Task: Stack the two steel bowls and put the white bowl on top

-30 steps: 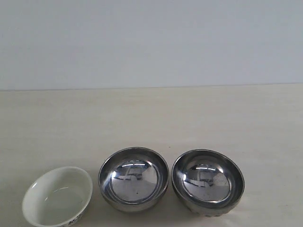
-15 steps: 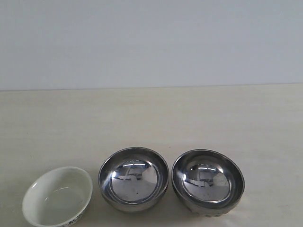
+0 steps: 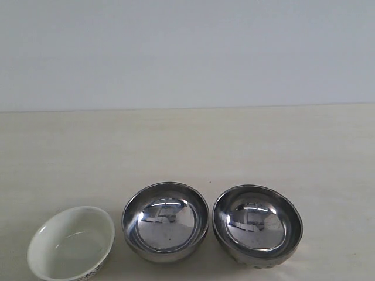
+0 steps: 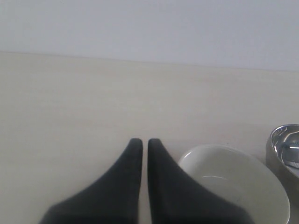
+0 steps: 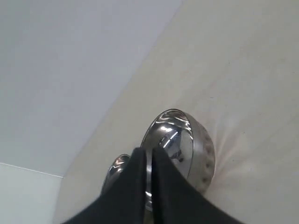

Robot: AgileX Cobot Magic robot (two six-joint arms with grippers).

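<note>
Two shiny steel bowls stand side by side near the table's front edge, the left steel bowl (image 3: 165,221) and the right steel bowl (image 3: 257,225), both upright. The white bowl (image 3: 71,243) sits left of them, its dark pattern just showing at the bottom. Neither gripper shows in the exterior view. My left gripper (image 4: 141,141) is shut and holds nothing, just beside the white bowl (image 4: 236,184). My right gripper (image 5: 148,151) is shut too, held short of the right steel bowl (image 5: 189,140); the other steel bowl (image 5: 117,169) peeks out behind its fingers.
A pale wooden table (image 3: 187,146) runs back to a plain light wall (image 3: 187,52). An edge of a steel bowl (image 4: 286,148) shows past the white bowl in the left wrist view.
</note>
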